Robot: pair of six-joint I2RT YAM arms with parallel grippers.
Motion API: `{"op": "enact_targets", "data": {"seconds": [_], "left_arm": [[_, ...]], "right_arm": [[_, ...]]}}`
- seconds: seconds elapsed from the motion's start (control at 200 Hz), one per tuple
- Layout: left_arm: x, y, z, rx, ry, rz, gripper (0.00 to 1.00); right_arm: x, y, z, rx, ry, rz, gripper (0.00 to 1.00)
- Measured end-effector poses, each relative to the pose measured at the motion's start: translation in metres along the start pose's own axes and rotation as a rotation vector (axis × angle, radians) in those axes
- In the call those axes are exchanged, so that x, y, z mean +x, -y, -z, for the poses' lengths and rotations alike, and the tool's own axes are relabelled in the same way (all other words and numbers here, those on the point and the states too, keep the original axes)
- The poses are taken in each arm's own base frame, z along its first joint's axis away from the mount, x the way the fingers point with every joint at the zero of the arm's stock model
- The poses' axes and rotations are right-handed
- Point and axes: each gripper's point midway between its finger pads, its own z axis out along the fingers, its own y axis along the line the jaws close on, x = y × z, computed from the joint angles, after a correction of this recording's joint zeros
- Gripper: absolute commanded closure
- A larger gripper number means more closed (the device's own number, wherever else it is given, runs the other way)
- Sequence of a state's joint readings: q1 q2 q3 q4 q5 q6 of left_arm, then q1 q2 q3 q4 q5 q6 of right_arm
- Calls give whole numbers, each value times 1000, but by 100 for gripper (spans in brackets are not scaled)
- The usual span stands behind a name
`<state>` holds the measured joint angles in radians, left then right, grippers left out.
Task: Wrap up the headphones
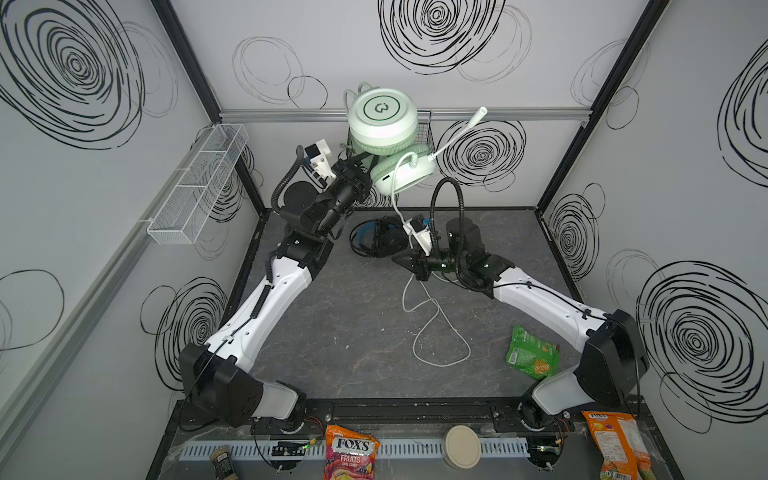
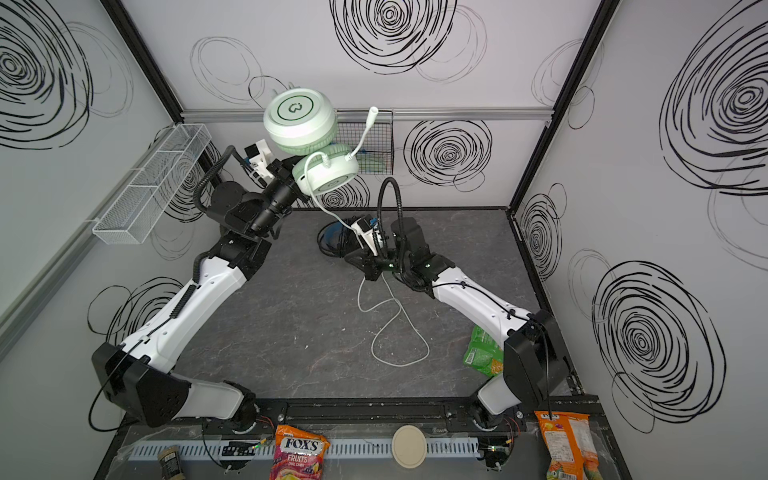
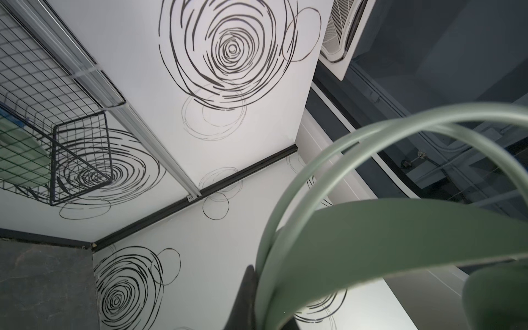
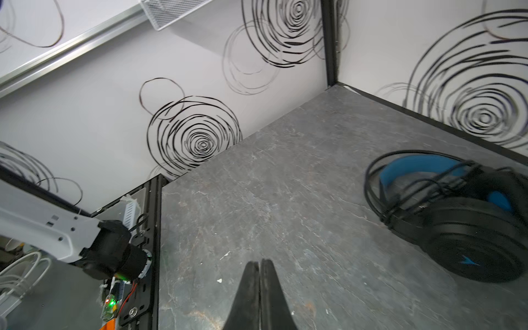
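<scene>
On grey marbled desk, nearer than black over-ear headset with blue headband: pale whitish cable looped. Higher than that headset: right pincer clenched, empty. Beyond, above: left pincer clenched on mint-green plastic headset.

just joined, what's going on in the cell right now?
The left gripper is shut on the mint-green headset and holds it in the air near the back wall. The headset's pale cable hangs down past the right arm's wrist and lies in a loose loop on the table, not yet wrapped. The right gripper is shut, well above the table, with nothing visible between its fingers. The black headset lies on the table, its cable apparently wound around it.
</scene>
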<state>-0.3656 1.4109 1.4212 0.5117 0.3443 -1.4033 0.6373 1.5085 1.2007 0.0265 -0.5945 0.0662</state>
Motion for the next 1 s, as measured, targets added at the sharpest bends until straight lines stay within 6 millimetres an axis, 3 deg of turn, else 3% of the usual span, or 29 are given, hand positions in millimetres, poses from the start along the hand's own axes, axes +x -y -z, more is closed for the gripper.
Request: {"op": "enact_targets", "data": {"seconds": [0.135,0.415,0.595,0.76,1.001], "left_arm": [[25,5,10,36,-114,11,100],[88,-1,32,35,-367,1,100],[110,-25,54,-99,-457,-109,100],[119,-59,82,-302,-508,-284,100],[126,-111,119,-573,-588,-489,100]], "right_arm": [[-20,23,11,99,24,8,100],[-44,42,26,229,21,57,100],[-65,63,42,350,24,97,100],[-79,83,62,450,33,120,100],[-85,82,68,477,16,166,100]]}}
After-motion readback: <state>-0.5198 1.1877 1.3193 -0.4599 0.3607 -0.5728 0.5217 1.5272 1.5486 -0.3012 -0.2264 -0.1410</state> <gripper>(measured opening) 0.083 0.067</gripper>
